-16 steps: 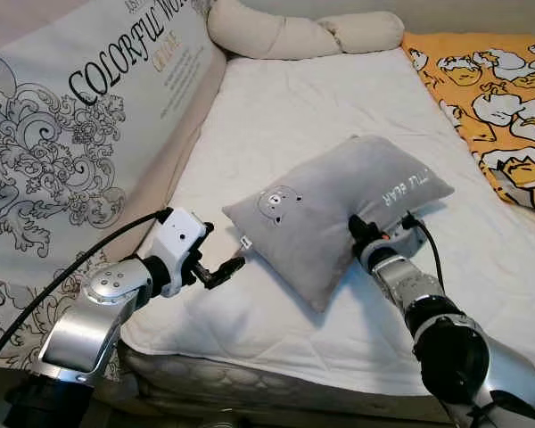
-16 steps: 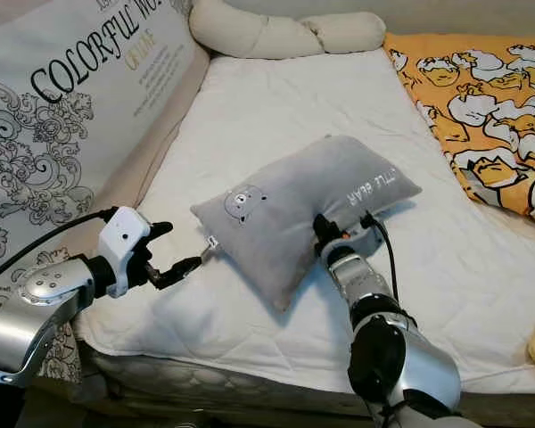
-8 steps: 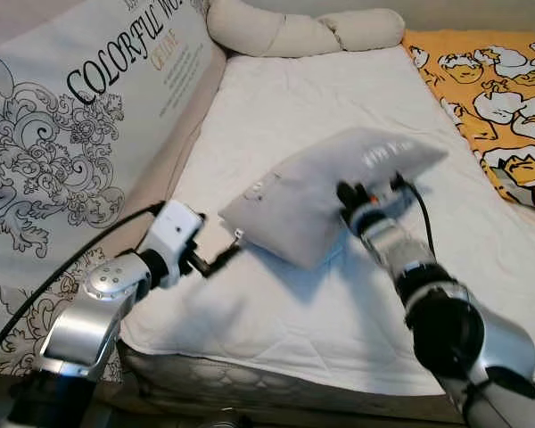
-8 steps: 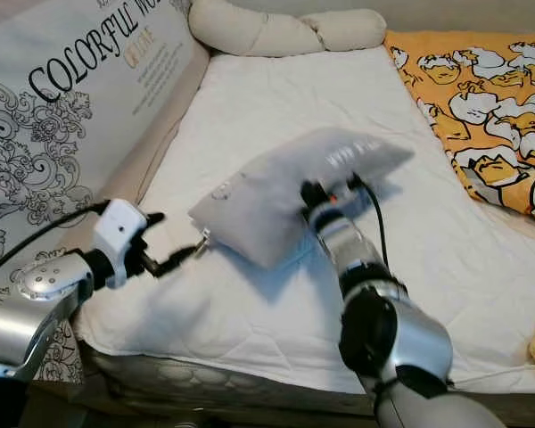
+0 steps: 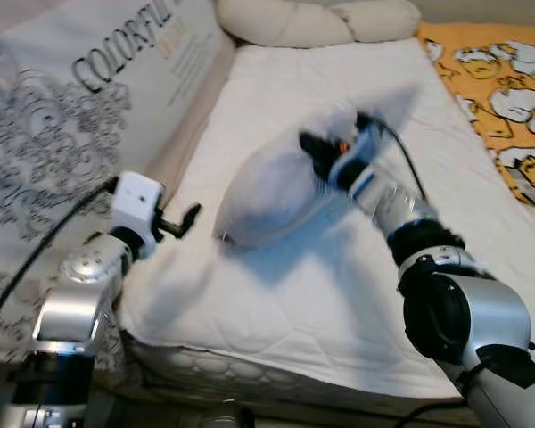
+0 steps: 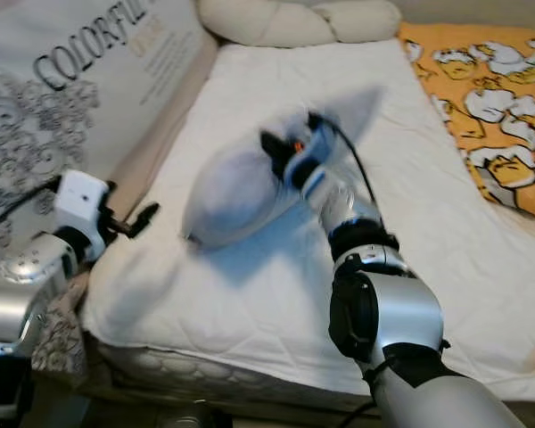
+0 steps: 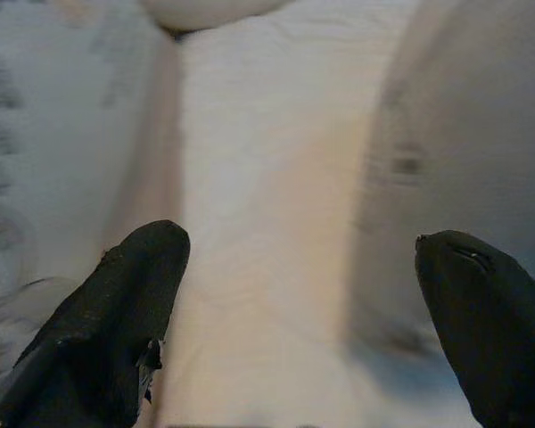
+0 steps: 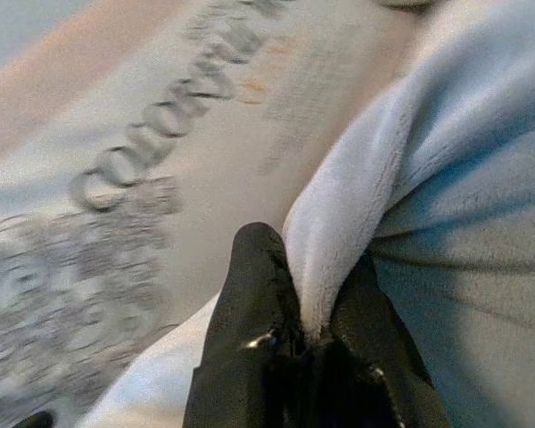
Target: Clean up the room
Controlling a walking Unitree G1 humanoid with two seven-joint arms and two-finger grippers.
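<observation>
The right hand [image 5: 325, 159] pinched the grey pillow [image 5: 267, 192], lifted above the bed [image 5: 276, 294] near its left edge. The left hand [image 7: 299, 312] hung open beside it. Placing the pillow seemingly remained.

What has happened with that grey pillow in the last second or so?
The right gripper, pinching the grey pillow, has lifted it off the white mattress and swung it up the bed toward the printed panel. The left gripper, which had its tips at the pillow's corner, now stands open and apart from it. The orange blanket and cream cushion lie as before.
</observation>
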